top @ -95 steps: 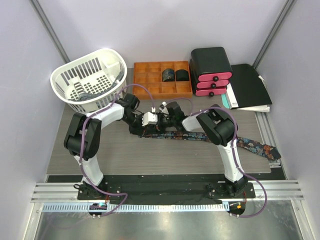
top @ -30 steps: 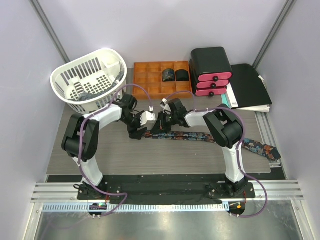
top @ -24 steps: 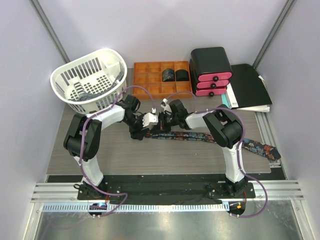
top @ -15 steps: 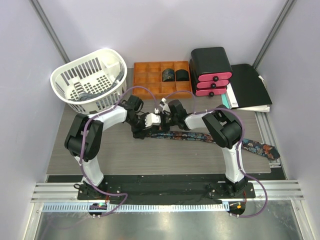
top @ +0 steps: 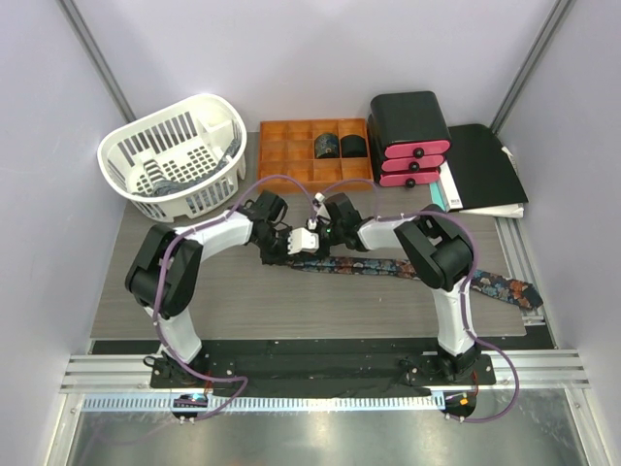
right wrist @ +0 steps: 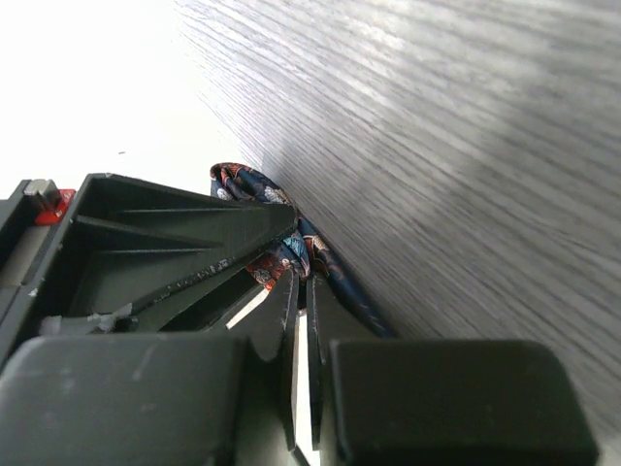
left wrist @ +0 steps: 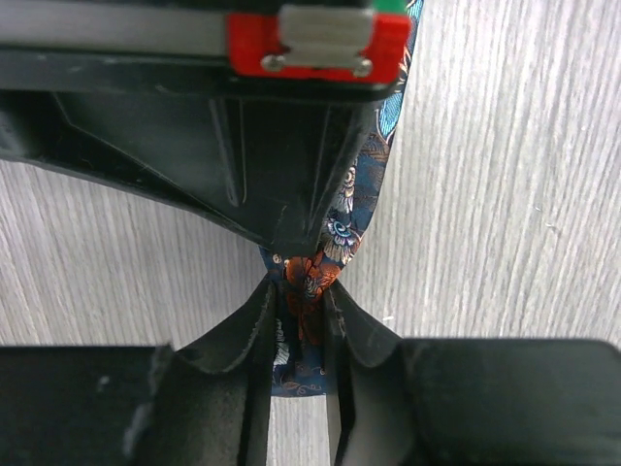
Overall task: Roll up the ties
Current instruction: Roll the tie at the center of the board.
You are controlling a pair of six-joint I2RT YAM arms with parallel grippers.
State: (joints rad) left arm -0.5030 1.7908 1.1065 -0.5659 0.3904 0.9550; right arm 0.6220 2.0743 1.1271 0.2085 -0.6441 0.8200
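A dark navy tie [top: 427,269] with red, blue and orange print lies across the table, its wide end [top: 505,289] at the right edge. Both grippers meet tip to tip at its narrow left end. In the left wrist view my left gripper [left wrist: 303,291] is shut on the bunched tie [left wrist: 342,231]. My right gripper [right wrist: 301,277] is nearly closed, pinching the tie [right wrist: 340,282] at its fingertips. From above, the left gripper [top: 296,243] and right gripper [top: 318,236] hide that end. Two rolled ties [top: 327,146] [top: 353,146] sit in the orange tray [top: 291,155].
A white basket [top: 175,155] with striped fabric stands at the back left. A black and pink drawer unit [top: 409,136] and a black folder [top: 485,165] stand at the back right. Purple cables [top: 281,180] arch over both arms.
My left gripper is still beside the right gripper, and has closed a little more on the tie's narrow end. The right gripper has moved slightly right on the tie.
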